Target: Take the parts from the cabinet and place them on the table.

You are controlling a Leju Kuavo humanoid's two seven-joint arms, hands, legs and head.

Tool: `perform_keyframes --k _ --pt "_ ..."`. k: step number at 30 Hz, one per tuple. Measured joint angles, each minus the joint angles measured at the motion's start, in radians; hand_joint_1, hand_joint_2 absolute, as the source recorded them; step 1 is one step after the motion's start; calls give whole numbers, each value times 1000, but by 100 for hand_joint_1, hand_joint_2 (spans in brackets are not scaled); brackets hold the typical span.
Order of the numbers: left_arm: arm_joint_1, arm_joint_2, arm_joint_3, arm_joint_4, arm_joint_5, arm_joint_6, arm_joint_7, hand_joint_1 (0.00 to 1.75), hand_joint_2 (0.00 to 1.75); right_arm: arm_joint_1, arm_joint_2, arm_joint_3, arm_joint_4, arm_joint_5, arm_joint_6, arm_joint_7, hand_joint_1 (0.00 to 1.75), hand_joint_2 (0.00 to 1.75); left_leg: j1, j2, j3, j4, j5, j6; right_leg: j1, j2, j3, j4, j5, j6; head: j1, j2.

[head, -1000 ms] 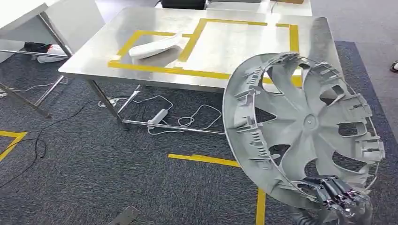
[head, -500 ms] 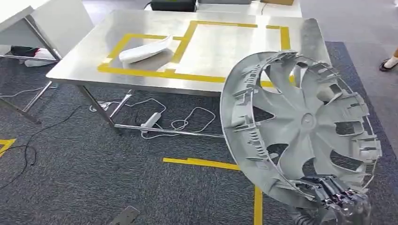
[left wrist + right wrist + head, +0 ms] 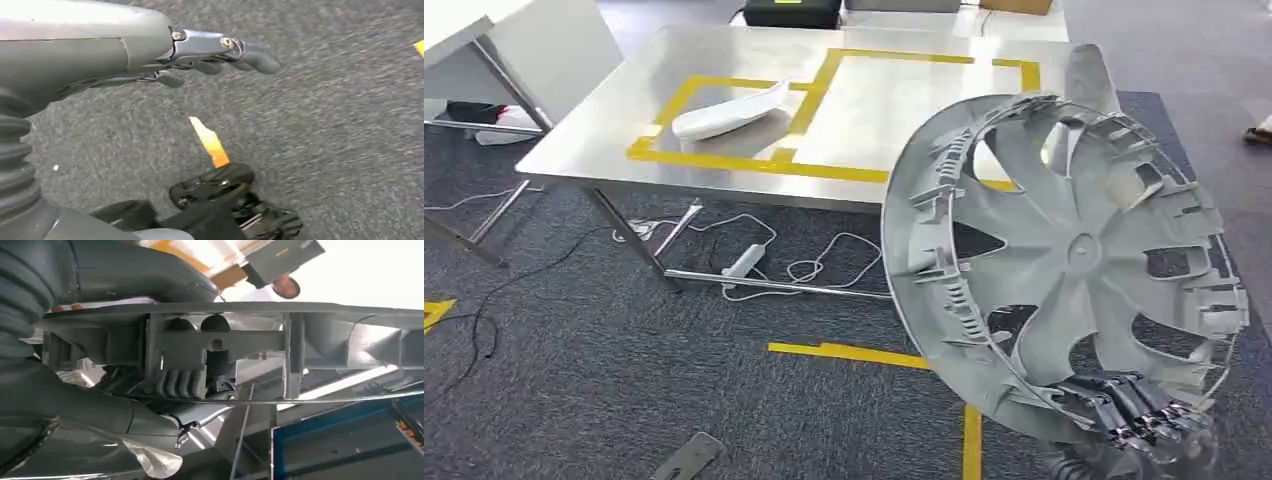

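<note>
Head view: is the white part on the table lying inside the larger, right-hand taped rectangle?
No. The white part lies inside the smaller left rectangle of yellow tape on the table; the larger right rectangle holds nothing.

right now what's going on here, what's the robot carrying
The robot's right hand grips a large grey plastic wheel cover by its lower rim and holds it upright in front of a steel table marked with yellow tape rectangles. A white moulded part already lies on the table inside the left rectangle, while the right rectangle has nothing in it. The left hand hangs over the carpet, holding nothing. The cover has not yet been set down.
</note>
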Motion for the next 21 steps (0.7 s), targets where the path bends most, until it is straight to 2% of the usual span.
perform_keyframes --k 1,3,4,5,6,7,8,9,10,11,12,13,14,15,17,18,19,21 --pt "-4 -1 0 0 0 0 0 0 175 2 -2 -2 -2 0 0 0 175 175 2 1 3 -4 -1 -5 3 2 0 1 -4 -7 -2 0" --pt "-11 -2 0 0 0 0 0 0 175 3 -1 -3 -6 0 0 1 175 175 4 2 12 5 -17 -16 -3 3 13 -6 -6 -23 -3 0" --pt "-14 -3 -1 0 1 0 0 0 175 2 -2 -3 -8 -1 0 2 175 175 4 2 -6 46 -37 -19 -4 2 19 -6 -11 -30 -9 0" --pt "-16 -4 -1 0 3 0 0 0 175 1 -2 -3 -8 -1 0 3 175 175 5 2 -42 117 -68 -22 -3 2 22 -6 -14 -36 -11 0" --pt "-15 -4 -1 0 3 0 3 0 175 -1 -1 -3 -8 -2 0 4 175 175 5 2 -93 212 -106 -24 -1 2 26 -6 -18 -40 -11 0" --pt "-12 -4 -1 0 3 -1 3 0 175 0 -1 -3 -8 -2 0 4 175 175 5 2 -139 290 -129 -24 1 4 30 -5 -22 -43 -11 0" --pt "-10 -5 -1 0 3 -1 3 0 175 2 -2 -3 -8 -2 0 4 175 175 5 1 -167 325 -124 -23 3 6 35 -5 -27 -43 -11 0" --pt "-9 -5 -1 0 3 -1 3 0 175 2 -1 -3 -8 -3 0 5 175 175 5 1 -170 312 -93 -20 4 9 43 -5 -31 -43 -10 0" --pt "-9 -5 -1 0 3 -1 3 0 175 1 -1 -3 -8 -3 0 5 175 175 4 1 -155 258 -42 -13 7 13 51 -5 -37 -42 -11 0" --pt "-9 -5 -1 0 4 -1 3 0 175 1 -1 -3 -9 -3 0 5 175 175 1 0 -128 179 13 -4 9 14 61 -5 -43 -42 -11 0" --pt "-9 -5 -1 0 6 -1 3 0 175 1 -2 -3 -11 -4 0 5 175 175 -4 -1 -97 86 71 10 10 15 70 -6 -50 -41 -11 0" --pt "-9 -1 -1 0 6 -1 3 0 175 0 -1 -3 -10 -6 0 6 175 175 -9 -2 -81 65 62 24 11 15 63 -8 -55 -37 -7 0" --pt "-9 -2 -1 0 6 0 4 0 175 -1 -2 -3 -11 -9 0 7 175 175 -12 -2 -72 37 57 27 13 19 73 -7 -59 -29 -10 0" --pt "-10 -2 -1 0 5 1 16 0 175 0 -2 -3 -11 -17 0 12 175 175 -13 -1 -69 28 46 25 10 16 69 -8 -57 -24 -10 0" --pt "-3 -2 -2 0 3 1 12 0 175 1 -2 0 -11 -18 0 16 175 175 -15 -2 -68 17 46 27 8 14 72 -20 -58 -13 -12 0" --pt "-1 -3 -3 0 7 -2 3 0 175 2 -2 0 -11 -14 0 16 175 175 -1 -1 -55 -3 52 27 9 13 68 -20 -66 -7 -11 0" --pt "-2 -3 -4 0 9 -7 -5 0 175 2 -5 1 -11 -12 0 15 175 175 -2 -1 -46 -11 51 29 9 10 64 2 -75 -3 -8 0" --pt "-12 -8 -9 0 18 -16 -16 0 175 -10 -8 3 -11 -8 0 14 175 175 0 -1 -41 -12 48 33 7 11 -23 155 -137 5 -6 0"
